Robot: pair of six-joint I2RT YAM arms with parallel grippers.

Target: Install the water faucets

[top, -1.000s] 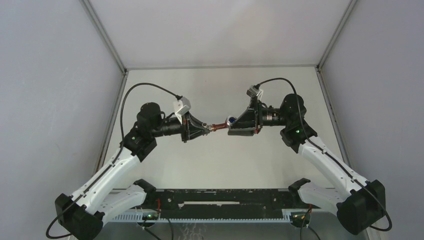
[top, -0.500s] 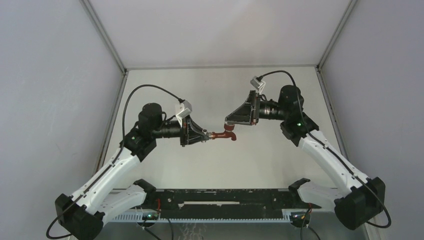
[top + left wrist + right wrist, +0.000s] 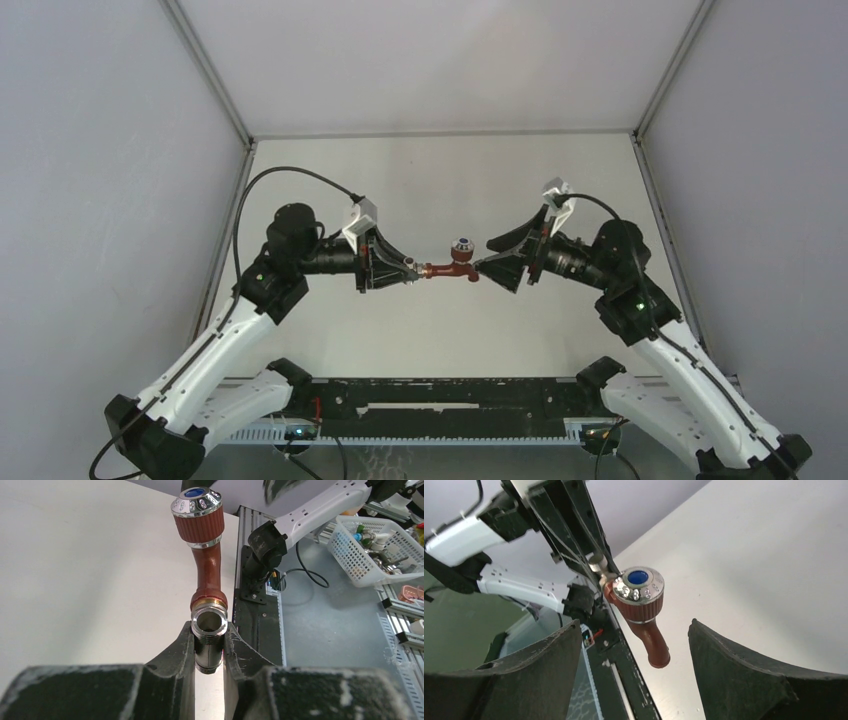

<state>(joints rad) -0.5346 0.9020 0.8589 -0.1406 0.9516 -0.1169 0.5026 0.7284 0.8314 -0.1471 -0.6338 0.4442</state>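
Above the middle of the bench (image 3: 430,190), the faucet (image 3: 445,270) sits in the air between your two arms, apparently lifted off the surface. Your left gripper (image 3: 410,270), reaching in from 9 o'clock, is nearly closed and clamps the silvery threaded fitting (image 3: 208,630) at the pipe end. The reddish-brown body runs out from it toward 3 o'clock. In the top view the chrome-capped knob (image 3: 639,584) stands up toward 12 o'clock. Your right gripper (image 3: 482,258) faces it from 3 o'clock with jaws spread wide and nothing in them, one finger to each side of the knob and spout without touching either. This looks like the hand-to-hand stage: the fitting and tap body are being worked together or regripped. The next move calls for centring the right gripper on the knob or body before closing. Keep the left grip firm so the threads stay aligned.
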